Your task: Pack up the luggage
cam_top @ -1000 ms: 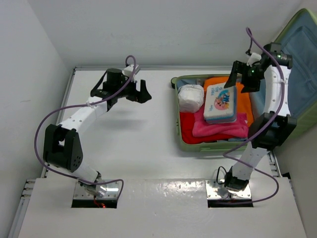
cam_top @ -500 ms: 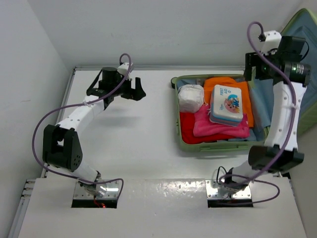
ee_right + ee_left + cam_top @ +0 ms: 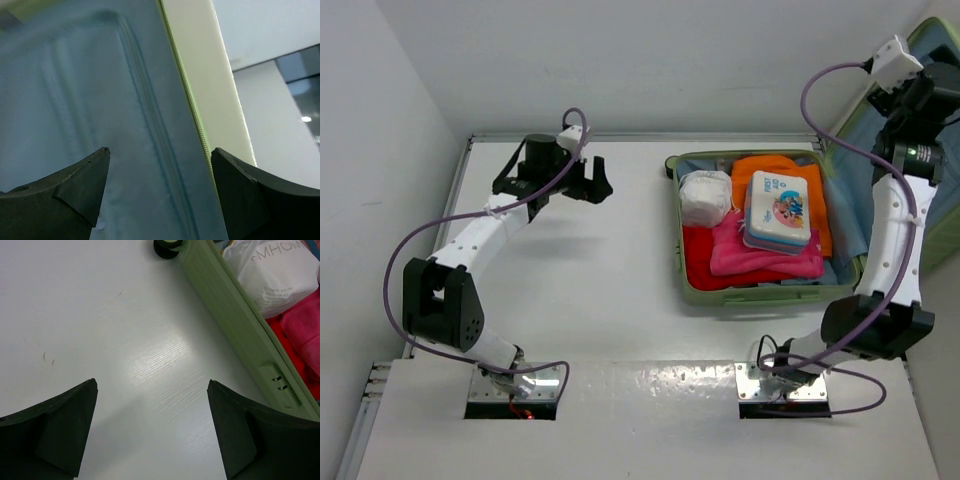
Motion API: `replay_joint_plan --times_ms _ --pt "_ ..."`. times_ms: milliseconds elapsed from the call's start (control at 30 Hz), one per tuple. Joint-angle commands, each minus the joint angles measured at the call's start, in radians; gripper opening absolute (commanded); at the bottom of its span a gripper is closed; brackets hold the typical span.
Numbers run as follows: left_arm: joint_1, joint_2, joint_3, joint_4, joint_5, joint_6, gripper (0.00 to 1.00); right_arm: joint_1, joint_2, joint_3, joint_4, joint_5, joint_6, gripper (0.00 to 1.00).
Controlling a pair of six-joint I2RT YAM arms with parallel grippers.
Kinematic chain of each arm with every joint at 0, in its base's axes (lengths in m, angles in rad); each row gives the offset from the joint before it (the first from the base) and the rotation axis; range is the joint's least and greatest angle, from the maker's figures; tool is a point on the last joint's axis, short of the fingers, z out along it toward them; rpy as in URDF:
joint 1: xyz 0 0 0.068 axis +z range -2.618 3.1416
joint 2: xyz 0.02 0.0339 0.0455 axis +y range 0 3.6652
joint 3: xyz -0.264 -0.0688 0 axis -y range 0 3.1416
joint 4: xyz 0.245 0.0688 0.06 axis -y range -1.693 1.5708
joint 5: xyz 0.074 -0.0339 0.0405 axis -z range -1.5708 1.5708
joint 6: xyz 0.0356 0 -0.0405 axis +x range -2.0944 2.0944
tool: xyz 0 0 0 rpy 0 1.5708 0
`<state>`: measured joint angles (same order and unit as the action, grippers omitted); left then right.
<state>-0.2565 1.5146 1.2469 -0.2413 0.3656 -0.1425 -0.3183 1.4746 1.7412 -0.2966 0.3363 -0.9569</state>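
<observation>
- Luggage (image 3: 760,295) lies open on the right side of the worktop (image 3: 620,300) and reaches back to the far edge. It looks full.
- Nearest inside is a red cloth (image 3: 698,262). A pink cloth (image 3: 760,258) lies partly on top of it.
- The white-and-blue box (image 3: 778,212) lies flat on the pink cloth. A second ago it was tipped up on one side, right at the right tool. Now nothing touches it, so the box is packed.
- Behind these, a white bag (image 3: 704,197) sits in the far left corner of the luggage. An orange cloth (image 3: 765,165) lies along its far wall.
- The left tool (image 3: 151,385) hangs over bare worktop near the far edge, just left of the luggage. It is wide open and holds nothing. It has hardly moved.
- The right tool (image 3: 160,150) has gone up and back, away from the box, toward the far right corner of the worktop. It is open and empty. It now faces the blue lining (image 3: 75,85) of the lid (image 3: 200,75), which stands up.
- I think the putting-in part is done. What is left is likely to push the lid down and shut the luggage.
</observation>
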Motion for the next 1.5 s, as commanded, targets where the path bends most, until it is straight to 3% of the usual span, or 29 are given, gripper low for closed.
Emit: replay_joint_plan --times_ms 0,200,233,333,367,400,500,600,633,667,700,733,767,833,867,933,1000,1167,1267,1300,1367,1400,1467 --pt "-0.009 -0.010 0.045 0.011 -0.008 0.001 0.93 -0.071 0.033 0.044 0.157 0.044 -0.172 0.81" --pt "-0.009 0.021 0.066 0.020 -0.008 -0.008 0.93 -0.122 0.081 0.023 0.286 0.021 -0.281 0.81" --pt "-0.009 0.021 0.066 0.020 -0.008 -0.008 0.93 -0.128 0.082 0.024 0.286 0.020 -0.284 0.77" --pt "-0.009 0.030 0.057 0.020 -0.017 -0.008 0.93 -0.130 0.079 0.032 0.245 0.004 -0.269 0.55" --pt "-0.009 0.030 0.057 0.020 -0.017 -0.008 0.93 -0.125 0.066 0.034 0.226 -0.015 -0.261 0.10" --pt "-0.009 0.030 0.057 0.020 -0.027 0.001 0.93 -0.117 0.053 0.023 0.220 -0.023 -0.226 0.00" --pt "-0.009 0.030 0.048 0.020 -0.036 0.001 0.93 -0.044 -0.060 -0.100 0.209 -0.082 -0.194 0.00" --pt "-0.009 0.030 0.048 0.020 -0.045 0.010 0.93 0.123 -0.158 -0.153 0.020 -0.114 -0.134 0.00" --pt "-0.009 0.019 0.048 0.020 -0.045 0.011 0.93 0.199 -0.174 -0.170 -0.099 -0.162 -0.062 0.06" --pt "-0.009 0.019 0.048 0.020 -0.045 0.011 0.93 0.284 -0.187 -0.164 -0.271 -0.189 -0.037 0.24" --pt "-0.009 0.019 0.048 0.020 -0.057 0.011 0.93 0.310 -0.201 -0.149 -0.361 -0.227 -0.017 0.73" --pt "-0.009 0.007 0.048 0.020 -0.057 0.011 0.93 0.374 -0.241 -0.134 -0.450 -0.331 0.030 0.96" --pt "-0.009 0.007 0.037 0.020 -0.071 0.011 0.93 0.492 -0.253 -0.126 -0.657 -0.476 0.096 1.00" --pt "-0.009 -0.013 0.028 0.020 -0.085 0.011 0.94 0.566 -0.281 -0.100 -0.745 -0.669 0.262 1.00" --pt "-0.009 -0.013 0.028 0.020 -0.097 0.000 0.94 0.663 -0.283 -0.097 -0.806 -0.798 0.314 1.00" --pt "0.002 -0.033 0.017 0.020 -0.097 -0.012 0.96 0.731 -0.283 -0.092 -0.803 -0.829 0.474 1.00" --pt "0.011 -0.045 0.006 0.020 -0.097 -0.012 0.96 0.751 -0.289 -0.065 -0.776 -0.850 0.532 1.00" --pt "0.020 -0.070 -0.066 0.020 -0.119 -0.046 0.96 0.676 -0.382 -0.080 -0.590 -0.844 0.682 1.00" --pt "0.029 -0.059 -0.086 0.030 -0.100 -0.080 0.96 0.630 -0.447 -0.117 -0.431 -0.690 0.731 0.93" --pt "0.030 -0.059 -0.086 0.030 -0.100 -0.095 0.96 0.613 -0.459 -0.149 -0.338 -0.516 0.731 0.93" --pt "0.019 -0.059 -0.109 0.054 -0.036 -0.115 0.94 0.544 -0.468 -0.190 -0.232 -0.380 0.705 0.86" --pt "0.005 -0.059 -0.109 0.068 -0.013 -0.127 0.93 0.526 -0.479 -0.254 -0.181 -0.220 0.667 0.85" --pt "-0.021 -0.048 -0.109 0.105 0.015 -0.159 0.90 0.402 -0.481 -0.299 -0.129 -0.163 0.664 0.82"
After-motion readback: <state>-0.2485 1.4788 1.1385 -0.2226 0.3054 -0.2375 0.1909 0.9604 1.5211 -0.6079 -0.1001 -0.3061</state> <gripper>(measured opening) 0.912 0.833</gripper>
